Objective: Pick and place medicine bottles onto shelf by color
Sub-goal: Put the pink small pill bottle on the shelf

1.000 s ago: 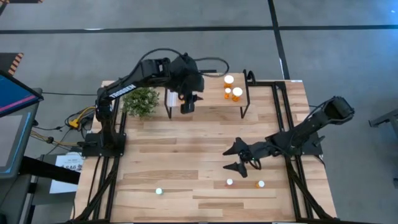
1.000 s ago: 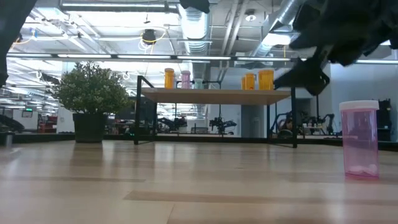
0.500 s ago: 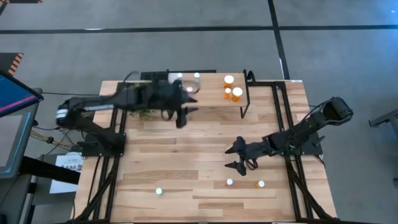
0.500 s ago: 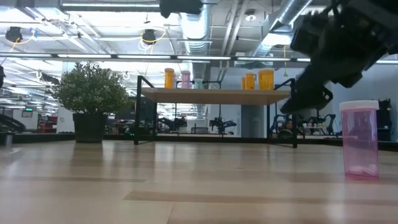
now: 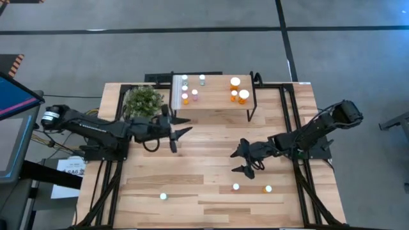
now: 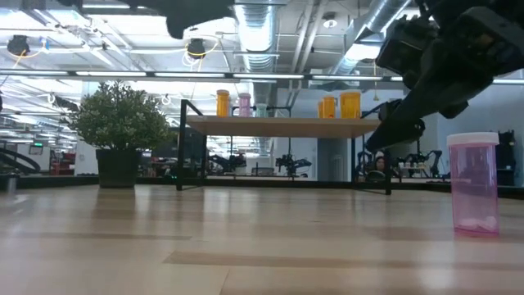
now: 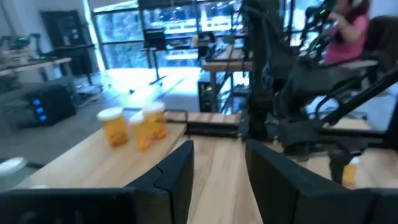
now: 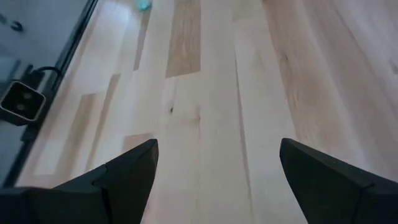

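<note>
Left gripper (image 5: 177, 133) parted, empty, at shelf's (image 5: 214, 102) six o'clock | right gripper (image 5: 240, 161) wide, empty, mid-table | medicine bottles (image 5: 238, 89): most on shelf; three on table's (image 5: 192, 160) near edge

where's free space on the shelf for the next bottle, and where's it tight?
On the shelf, the bare stretch is the middle, between the small bottles near the plant end and the orange bottles at the other end. Both ends are crowded. The tabletop between the left gripper and right gripper is also bare.
</note>
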Motion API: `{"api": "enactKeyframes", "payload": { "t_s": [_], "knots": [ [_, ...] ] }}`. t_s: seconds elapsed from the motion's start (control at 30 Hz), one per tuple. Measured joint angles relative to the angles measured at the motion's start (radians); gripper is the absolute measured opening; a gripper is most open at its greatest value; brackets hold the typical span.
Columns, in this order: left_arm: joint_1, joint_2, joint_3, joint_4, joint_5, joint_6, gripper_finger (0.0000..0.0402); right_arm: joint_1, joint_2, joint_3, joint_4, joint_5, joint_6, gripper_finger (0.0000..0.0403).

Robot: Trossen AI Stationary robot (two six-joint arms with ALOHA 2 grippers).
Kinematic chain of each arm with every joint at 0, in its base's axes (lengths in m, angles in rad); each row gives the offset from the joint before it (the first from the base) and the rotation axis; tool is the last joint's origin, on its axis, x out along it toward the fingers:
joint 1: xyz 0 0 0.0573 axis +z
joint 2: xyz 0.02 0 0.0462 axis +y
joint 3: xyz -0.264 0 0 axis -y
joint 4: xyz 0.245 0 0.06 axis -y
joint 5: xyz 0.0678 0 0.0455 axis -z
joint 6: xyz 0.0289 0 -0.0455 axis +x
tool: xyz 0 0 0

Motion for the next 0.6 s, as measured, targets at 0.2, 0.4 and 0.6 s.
{"api": "enactKeyframes", "payload": {
  "t_s": [0.2, 0.4, 0.6],
  "knots": [
    [-0.072, -0.186, -0.052, -0.159, -0.117, 0.043, 0.0132, -0.027, 0.000, 0.052, -0.056, -0.037, -0.033, 0.0357],
    [-0.116, -0.487, -0.190, -0.191, -0.108, 0.074, 0.0132, -0.013, 0.000, 0.188, -0.266, -0.067, -0.139, 0.0357],
    [-0.115, -0.704, -0.381, -0.183, -0.050, 0.032, 0.0132, 0.018, 0.000, 0.288, -0.404, -0.067, -0.179, 0.0357]
  ]
}}
